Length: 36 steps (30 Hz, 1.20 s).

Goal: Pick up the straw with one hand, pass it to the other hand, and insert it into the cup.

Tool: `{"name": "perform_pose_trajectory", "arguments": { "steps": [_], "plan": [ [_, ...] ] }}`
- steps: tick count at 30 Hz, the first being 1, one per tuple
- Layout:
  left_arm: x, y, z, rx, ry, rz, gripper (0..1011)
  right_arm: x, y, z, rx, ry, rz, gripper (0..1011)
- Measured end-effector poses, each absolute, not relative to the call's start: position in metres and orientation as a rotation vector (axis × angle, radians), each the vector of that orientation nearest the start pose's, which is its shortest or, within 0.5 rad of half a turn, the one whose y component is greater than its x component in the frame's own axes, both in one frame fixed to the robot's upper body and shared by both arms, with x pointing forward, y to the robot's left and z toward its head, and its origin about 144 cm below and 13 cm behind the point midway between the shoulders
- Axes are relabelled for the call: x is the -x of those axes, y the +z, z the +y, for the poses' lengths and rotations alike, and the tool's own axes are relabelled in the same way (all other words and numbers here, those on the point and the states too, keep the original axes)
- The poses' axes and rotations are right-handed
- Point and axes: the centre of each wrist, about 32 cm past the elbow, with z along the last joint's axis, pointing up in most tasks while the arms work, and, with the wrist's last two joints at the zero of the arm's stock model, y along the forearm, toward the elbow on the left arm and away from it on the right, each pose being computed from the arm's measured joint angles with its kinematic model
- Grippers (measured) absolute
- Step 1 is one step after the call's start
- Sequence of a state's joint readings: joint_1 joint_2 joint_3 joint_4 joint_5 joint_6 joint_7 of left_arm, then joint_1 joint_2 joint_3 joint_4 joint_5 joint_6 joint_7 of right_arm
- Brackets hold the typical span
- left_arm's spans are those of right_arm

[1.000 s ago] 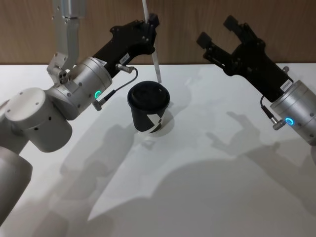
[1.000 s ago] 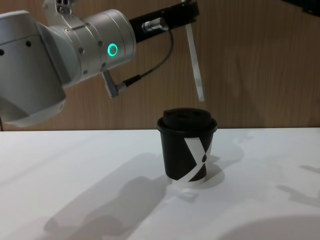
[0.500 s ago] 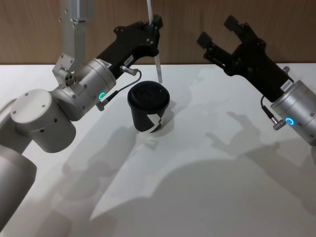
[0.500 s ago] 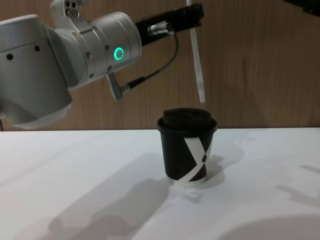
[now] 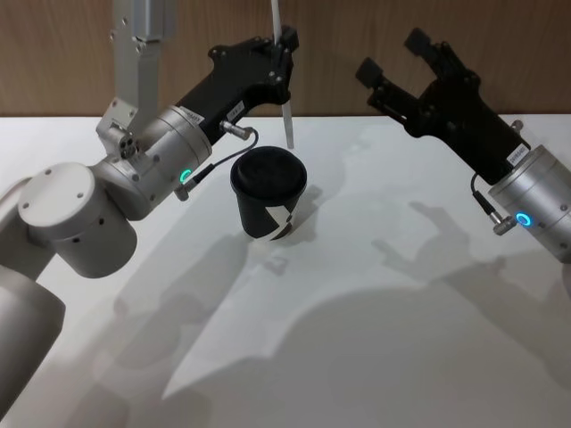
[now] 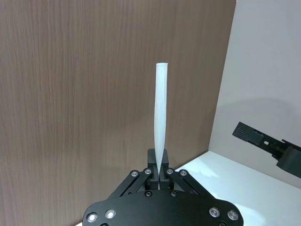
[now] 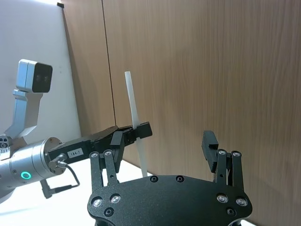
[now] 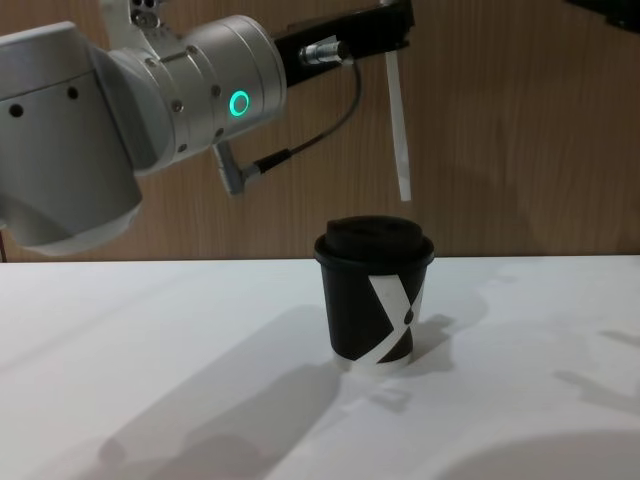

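One straw (image 5: 283,76), thin and white

One cup (image 5: 268,194), black with a white X-like mark, bearing one black lid (image 8: 375,236)

Two hands: one left hand (image 5: 284,55), one right hand (image 5: 393,57)

Two glowing rings, one on each silver wrist: a green one (image 5: 185,176) and a blue one (image 5: 521,218)

One white table (image 5: 375,303)

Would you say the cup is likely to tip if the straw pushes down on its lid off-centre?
Possibly. The cup looks like light paper, taller than wide, narrowing toward its base. The straw, held by the left gripper, hangs just above the lid, toward one side, so it might nudge it.
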<state>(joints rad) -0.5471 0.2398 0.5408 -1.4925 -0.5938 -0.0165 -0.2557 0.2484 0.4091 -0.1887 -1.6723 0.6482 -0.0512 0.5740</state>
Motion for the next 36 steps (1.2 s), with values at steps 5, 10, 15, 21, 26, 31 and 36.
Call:
{"name": "perform_pose_trajectory", "arguments": {
  "steps": [5,10,15,21,26,31,36],
  "plan": [
    [-0.5535,1.2845,0.1414,0.307,0.771,-0.094,11,-0.5093,1.26,-0.2771,-0.344,-0.747,-0.149,1001],
    [-0.5523,1.2846,0.1428,0.302,0.776,-0.094,11,-0.5093,1.26,-0.2771,-0.344,-0.747,-0.149,1001],
    [-0.5511,1.2849,0.1443,0.297,0.782,-0.092,11,-0.5093,1.26,-0.2771,-0.344,-0.747,-0.149,1001],
    [-0.5509,1.2843,0.1454,0.294,0.785,-0.085,11,-0.5093,1.26,-0.2771,-0.344,-0.747,-0.149,1001],
    [-0.5513,1.2839,0.1451,0.292,0.781,-0.078,12,-0.5093,1.26,-0.2771,-0.344,-0.747,-0.149,1001],
    [-0.5523,1.2826,0.1446,0.287,0.778,-0.069,11,-0.5093,1.26,-0.2771,-0.344,-0.747,-0.149,1001],
    [-0.553,1.282,0.1442,0.282,0.777,-0.062,11,-0.5093,1.26,-0.2771,-0.344,-0.747,-0.149,1001]
  ]
}}
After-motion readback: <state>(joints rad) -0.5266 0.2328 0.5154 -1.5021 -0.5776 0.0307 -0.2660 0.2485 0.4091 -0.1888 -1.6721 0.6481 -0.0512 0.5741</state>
